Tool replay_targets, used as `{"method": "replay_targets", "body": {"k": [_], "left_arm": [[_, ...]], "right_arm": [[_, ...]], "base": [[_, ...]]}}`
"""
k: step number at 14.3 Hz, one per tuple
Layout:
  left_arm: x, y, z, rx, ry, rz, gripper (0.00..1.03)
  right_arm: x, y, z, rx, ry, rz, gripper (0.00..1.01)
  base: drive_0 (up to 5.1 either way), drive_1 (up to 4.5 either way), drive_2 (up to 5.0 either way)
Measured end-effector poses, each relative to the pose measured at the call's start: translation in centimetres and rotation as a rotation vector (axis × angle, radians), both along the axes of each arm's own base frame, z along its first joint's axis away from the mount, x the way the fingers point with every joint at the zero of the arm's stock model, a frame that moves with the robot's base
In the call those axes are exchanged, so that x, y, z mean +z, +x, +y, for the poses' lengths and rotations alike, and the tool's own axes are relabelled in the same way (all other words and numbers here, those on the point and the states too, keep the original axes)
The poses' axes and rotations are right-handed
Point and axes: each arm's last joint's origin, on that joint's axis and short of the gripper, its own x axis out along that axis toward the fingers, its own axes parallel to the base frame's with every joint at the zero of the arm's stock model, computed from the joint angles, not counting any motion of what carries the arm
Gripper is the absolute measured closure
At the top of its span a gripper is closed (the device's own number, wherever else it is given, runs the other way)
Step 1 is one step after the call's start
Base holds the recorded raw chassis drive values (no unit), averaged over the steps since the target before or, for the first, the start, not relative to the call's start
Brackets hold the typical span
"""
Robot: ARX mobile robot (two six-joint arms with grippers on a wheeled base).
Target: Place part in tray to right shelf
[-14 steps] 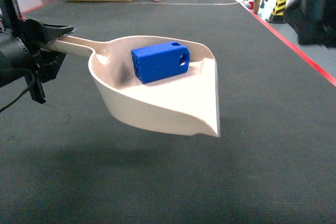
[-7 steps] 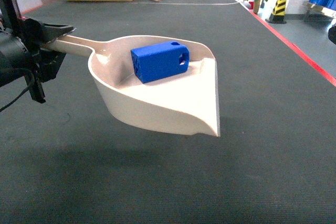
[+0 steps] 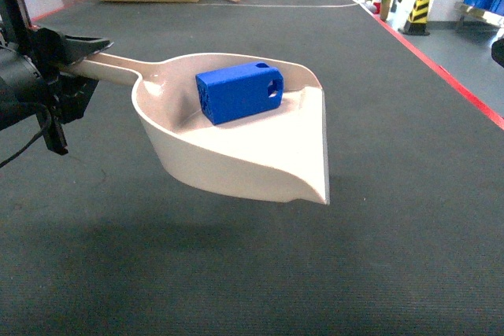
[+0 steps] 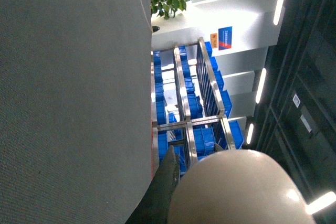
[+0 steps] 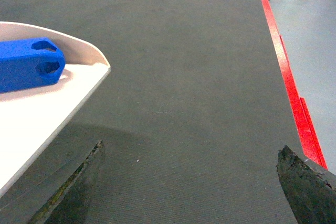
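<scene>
You are carrying the blue part (image 3: 239, 92) in the beige scoop (image 3: 260, 159), left gripper (image 3: 75, 57) clamping its handle, right gripper (image 5: 189, 182) spread empty; next, turn toward the shelf, keeping it level.

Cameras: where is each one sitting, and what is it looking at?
Head: on the robot, slanting down at the tray holding the part; left gripper shows.
Left wrist: behind the tray, facing distant shelves.
Right wrist: looking down at carpet; own open jaws at the bottom corners.
Head and right wrist share the tray and part.
</scene>
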Motion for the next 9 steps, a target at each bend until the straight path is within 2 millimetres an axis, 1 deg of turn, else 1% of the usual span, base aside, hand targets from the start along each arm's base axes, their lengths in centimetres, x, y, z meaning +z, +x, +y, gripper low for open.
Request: {"method": "replay_targets", "body": {"k": [3,4,5,8,9], "left_arm": [[0.0,0.0,0.0,0.0,0.0,0.0,0.89],[0.0,0.0,0.0,0.0,0.0,0.0,0.89],[0.0,0.0,0.1,0.002,0.0,0.0,0.89],[0.0,0.0,0.0,-0.004,0.0,0.001,0.89],[0.0,0.0,0.1,0.002,0.0,-0.001,0.89]], "right_arm": [[0.1,0.0,0.0,-0.003,0.003,-0.015,0.03],[-0.6,-0.6,-0.6,-0.089,0.051,-0.203,0.19],[-2.6,-3.6,-2.6,-0.132,0.079,-0.29,0.39],[-2.6,-3.6,-2.6,-0.119,0.082,-0.29,0.01],[-2.7,-3.6,-2.6,-0.119,0.081,-0.29,0.04]], "base": [[0.0,0.0,0.0],[0.0,0.0,0.0],[0.0,0.0,0.0],[0.0,0.0,0.0],[0.0,0.0,0.0]]}}
